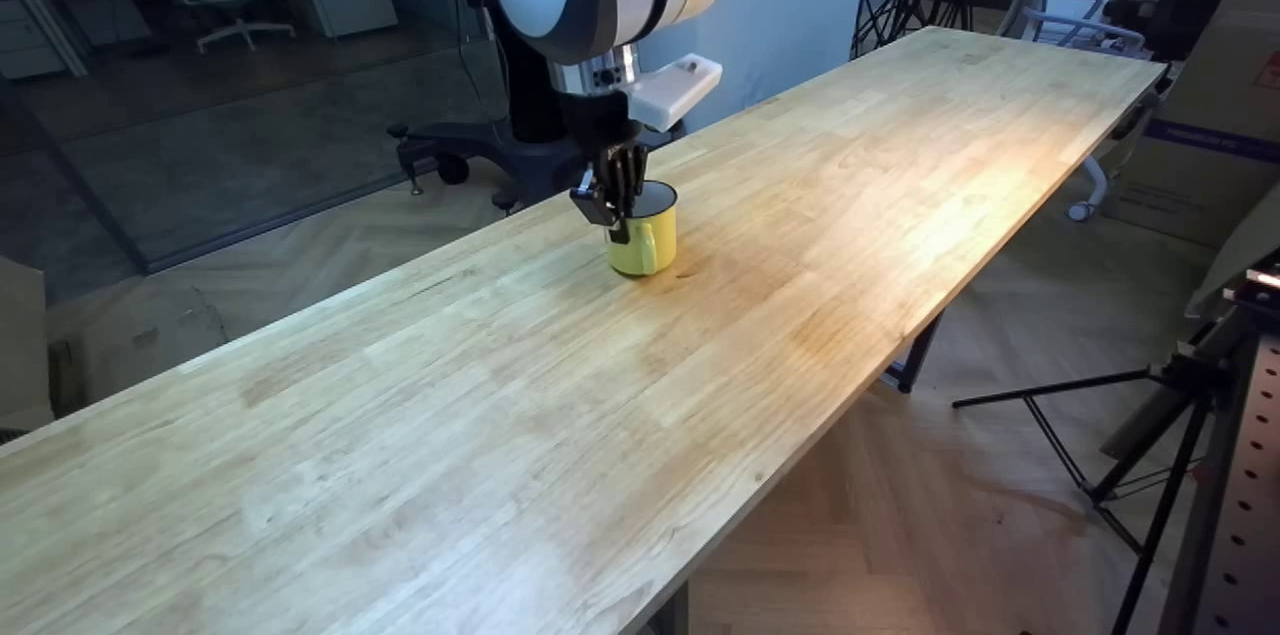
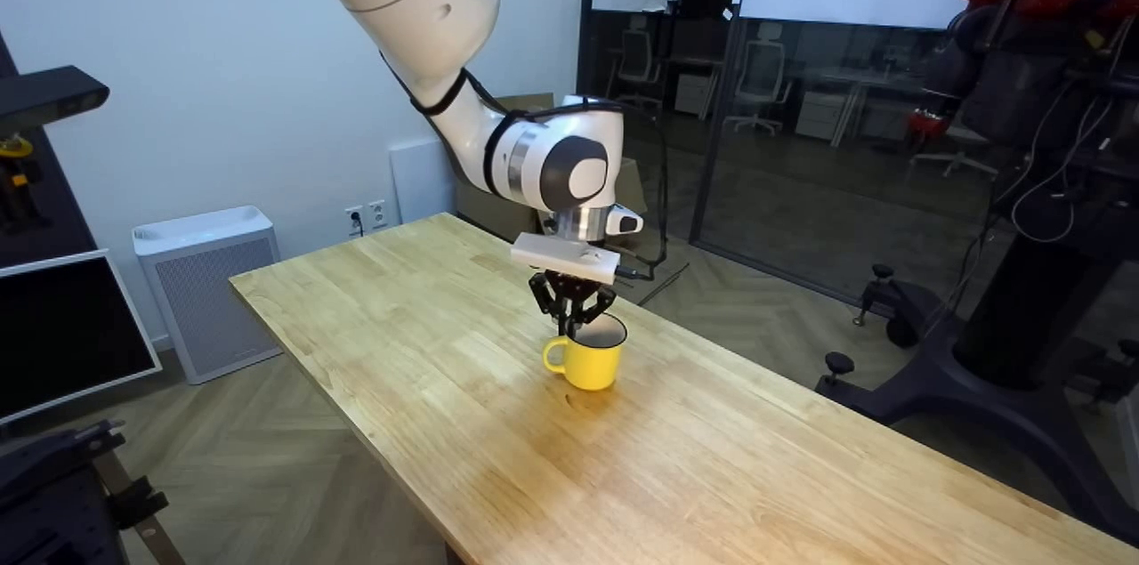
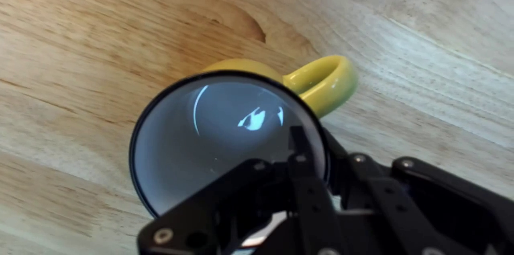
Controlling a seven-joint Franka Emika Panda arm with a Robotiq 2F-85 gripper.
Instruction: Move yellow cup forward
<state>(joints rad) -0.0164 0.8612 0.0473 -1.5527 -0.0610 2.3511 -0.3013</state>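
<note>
The Robotiq gripper (image 3: 315,138) pinches the yellow mug (image 2: 593,367) by its wall, upright on or barely above the wooden tabletop (image 1: 450,475) (contact is hard to judge), so the grasp seems made, with the hand holding still.

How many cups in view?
1: the yellow cup, upright near a long edge of the wooden table, the hand astride its rim. The dark background could hide others.

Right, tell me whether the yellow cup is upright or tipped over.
Upright. The yellow cup has its mouth facing up in both exterior views, and the wrist view looks down into it.
</note>
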